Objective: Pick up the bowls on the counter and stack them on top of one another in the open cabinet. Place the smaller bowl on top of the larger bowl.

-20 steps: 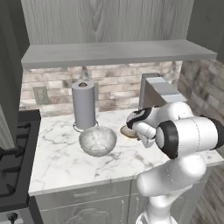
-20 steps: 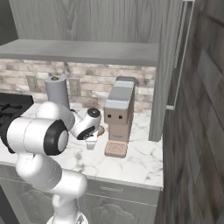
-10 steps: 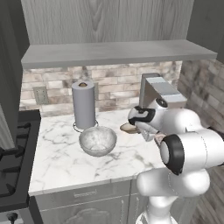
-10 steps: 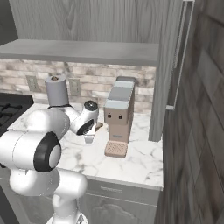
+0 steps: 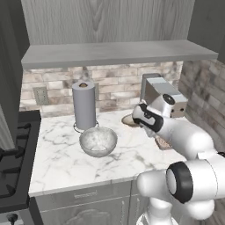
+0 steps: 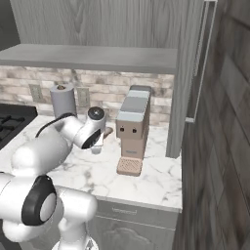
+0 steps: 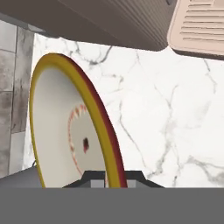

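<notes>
On the white marble counter (image 5: pixel 66 160), veined in grey and set over grey cabinet fronts, the larger bowl (image 5: pixel 98 141) sits just in front of a grey paper towel roll (image 5: pixel 84 104). A black stove (image 5: pixel 11 162) adjoins the slab's left end, and a brick backsplash (image 5: pixel 112 90) with a wall outlet (image 5: pixel 41 95) runs behind it. Above hangs the open cabinet (image 5: pixel 118 53), its flat grey shelf base spanning the counter's width, with a plank back. A tan coffee machine (image 6: pixel 134 128) stands near the right end, against dark wood-plank walls. The gripper (image 7: pixel 111 176) is closed on the rim of the smaller bowl (image 7: pixel 72 127); in the hand view its 2 dark tips sit either side of the rim, and the bowl's pale inside and yellow-and-red edge stand over the marble. From the left base view the smaller bowl shows just behind the hand, between the paper towel roll and the coffee machine, low over the counter
</notes>
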